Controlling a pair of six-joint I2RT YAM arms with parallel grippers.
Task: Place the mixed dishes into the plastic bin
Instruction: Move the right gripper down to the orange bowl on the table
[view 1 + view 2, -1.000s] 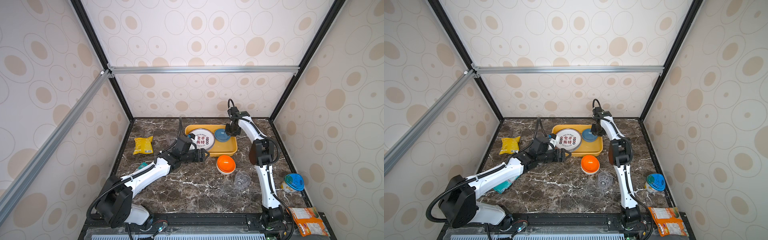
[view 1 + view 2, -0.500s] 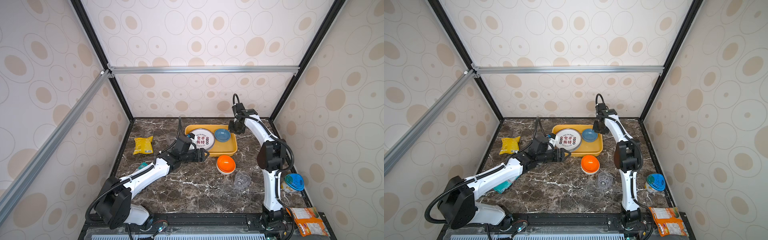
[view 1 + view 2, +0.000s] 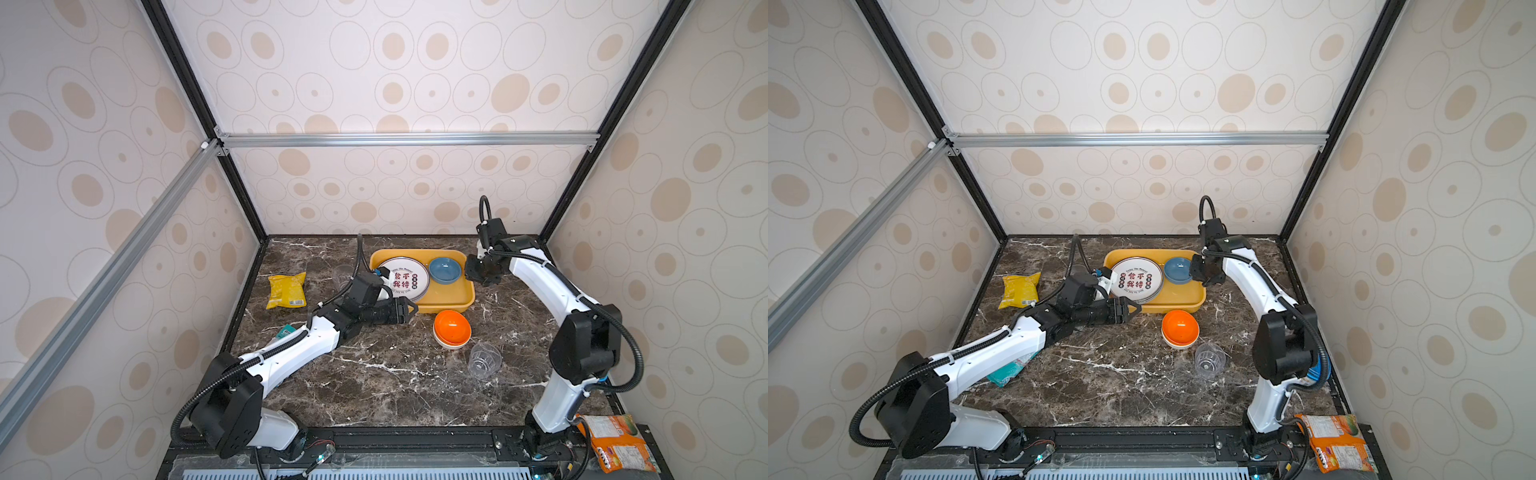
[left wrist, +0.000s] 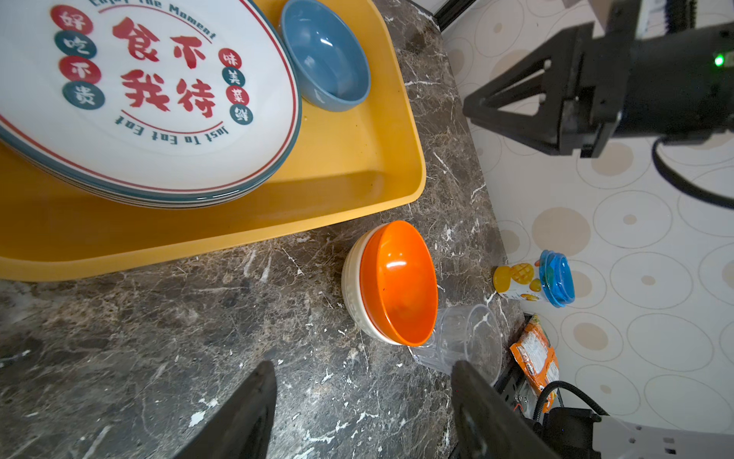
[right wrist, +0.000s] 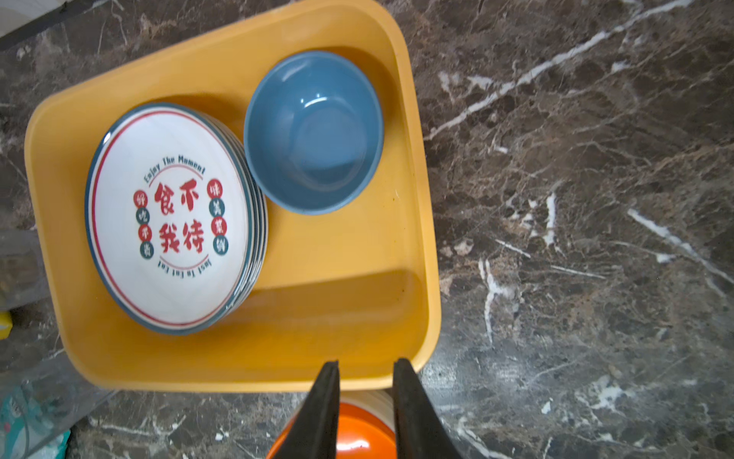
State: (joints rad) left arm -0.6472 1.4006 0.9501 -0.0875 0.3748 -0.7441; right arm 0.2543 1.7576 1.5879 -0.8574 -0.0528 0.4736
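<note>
The yellow-orange plastic bin [image 3: 451,298] holds a stack of printed plates [image 3: 405,279] and a blue bowl [image 3: 444,270]. In front of it, on the marble, an orange bowl [image 3: 452,327] sits nested in a white bowl [image 4: 351,296], and a clear cup [image 3: 484,360] stands upright beside them. My left gripper [image 3: 409,309] is well above the table by the bin's front wall, open and empty, facing the orange bowl [image 4: 397,282]. My right gripper [image 3: 478,274] hovers at the bin's right edge. Its jaws [image 5: 366,363] are open a narrow gap with nothing between them.
A second clear cup [image 3: 343,276] stands left of the bin behind my left arm. A yellow snack bag [image 3: 286,289] and a teal packet [image 3: 286,331] lie at the left. A blue-lidded tub [image 4: 552,284] and an orange packet [image 3: 615,442] are at the right.
My right gripper has drawn away from the blue bowl, moving right off the bin; the bowl stays in the bin. My left arm has hardly moved.
</note>
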